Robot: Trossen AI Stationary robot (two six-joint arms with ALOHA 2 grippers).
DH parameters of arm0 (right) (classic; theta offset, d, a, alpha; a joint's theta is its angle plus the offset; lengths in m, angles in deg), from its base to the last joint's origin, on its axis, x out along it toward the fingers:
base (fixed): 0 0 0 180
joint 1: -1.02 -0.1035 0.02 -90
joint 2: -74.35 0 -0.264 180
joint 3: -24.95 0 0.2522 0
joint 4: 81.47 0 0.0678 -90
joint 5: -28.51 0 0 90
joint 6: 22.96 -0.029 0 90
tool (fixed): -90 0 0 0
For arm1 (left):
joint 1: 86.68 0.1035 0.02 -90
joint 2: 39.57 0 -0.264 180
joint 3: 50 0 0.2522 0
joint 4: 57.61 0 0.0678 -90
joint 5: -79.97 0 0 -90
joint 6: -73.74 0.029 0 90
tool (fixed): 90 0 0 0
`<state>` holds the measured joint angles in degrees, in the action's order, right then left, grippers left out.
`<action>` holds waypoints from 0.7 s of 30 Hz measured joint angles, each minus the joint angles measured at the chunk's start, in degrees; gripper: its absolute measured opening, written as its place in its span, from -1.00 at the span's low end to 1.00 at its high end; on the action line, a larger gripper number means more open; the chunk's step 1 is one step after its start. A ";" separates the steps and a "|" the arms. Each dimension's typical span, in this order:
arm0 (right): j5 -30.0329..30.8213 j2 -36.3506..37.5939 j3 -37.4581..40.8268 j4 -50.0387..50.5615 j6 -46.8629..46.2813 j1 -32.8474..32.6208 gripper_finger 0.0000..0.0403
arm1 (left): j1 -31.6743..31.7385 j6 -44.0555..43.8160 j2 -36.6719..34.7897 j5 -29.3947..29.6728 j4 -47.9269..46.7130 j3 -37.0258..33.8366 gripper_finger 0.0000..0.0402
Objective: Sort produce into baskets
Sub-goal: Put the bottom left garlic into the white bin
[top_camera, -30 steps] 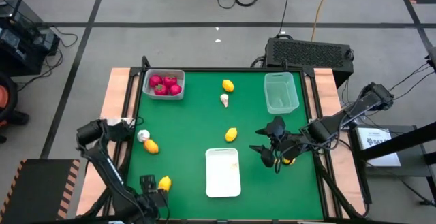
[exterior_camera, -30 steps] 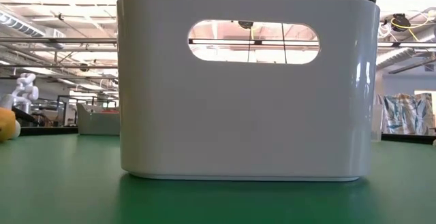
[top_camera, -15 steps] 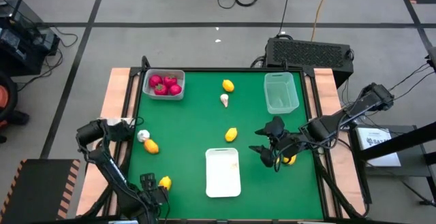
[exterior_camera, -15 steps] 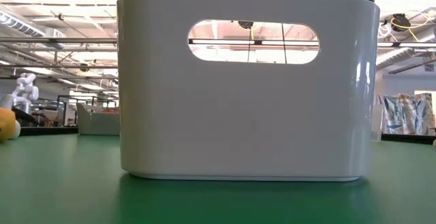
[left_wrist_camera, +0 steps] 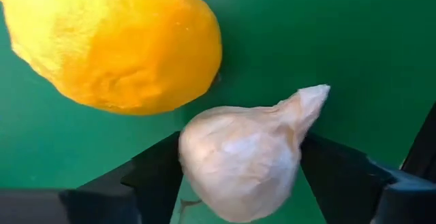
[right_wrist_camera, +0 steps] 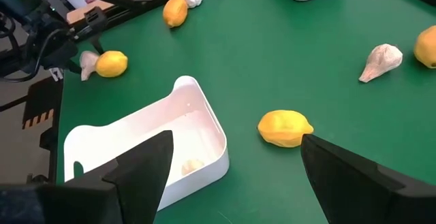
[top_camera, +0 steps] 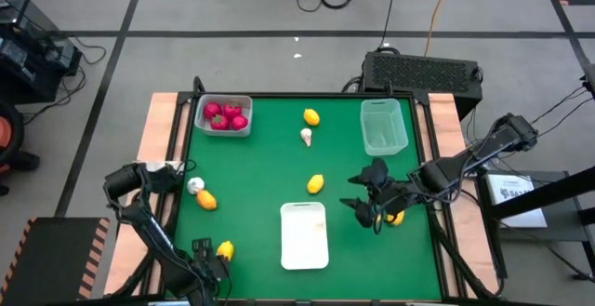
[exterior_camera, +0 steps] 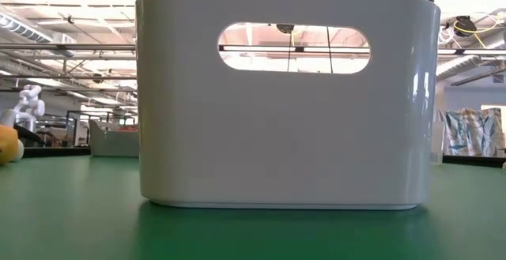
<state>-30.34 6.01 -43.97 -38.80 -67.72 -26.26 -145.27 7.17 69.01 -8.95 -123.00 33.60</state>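
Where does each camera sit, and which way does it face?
High: overhead, straight down on the green table; both arms show.
Low: tabletop height, facing the white tub side-on; barely any arm.
Left wrist: left gripper closing on a garlic bulb beside a lemon.
Right wrist: past the open right gripper, across the table.
Shared: high and right wrist show that tub.

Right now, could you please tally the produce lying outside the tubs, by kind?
Yellow lemons: 4
Orange lemon: 1
Garlic bulbs: 3, one of them between the left claw's fingers
Total: 8
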 joint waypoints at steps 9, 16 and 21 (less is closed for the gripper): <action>-0.29 0.00 0.00 -0.33 0.54 1.53 0.55 | 0.00 -2.20 -2.24 -0.47 -0.01 0.23 -0.01; -1.54 0.02 0.00 -0.39 0.68 1.83 0.55 | 0.41 -3.56 -10.27 1.53 -1.40 2.88 -0.01; -1.49 0.02 0.00 -0.44 1.07 2.69 0.55 | 5.38 -0.99 -17.29 7.66 -1.12 3.54 -0.01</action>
<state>-31.82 6.03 -43.97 -39.24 -66.65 -23.57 -139.89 6.18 51.72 -1.29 -124.12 37.14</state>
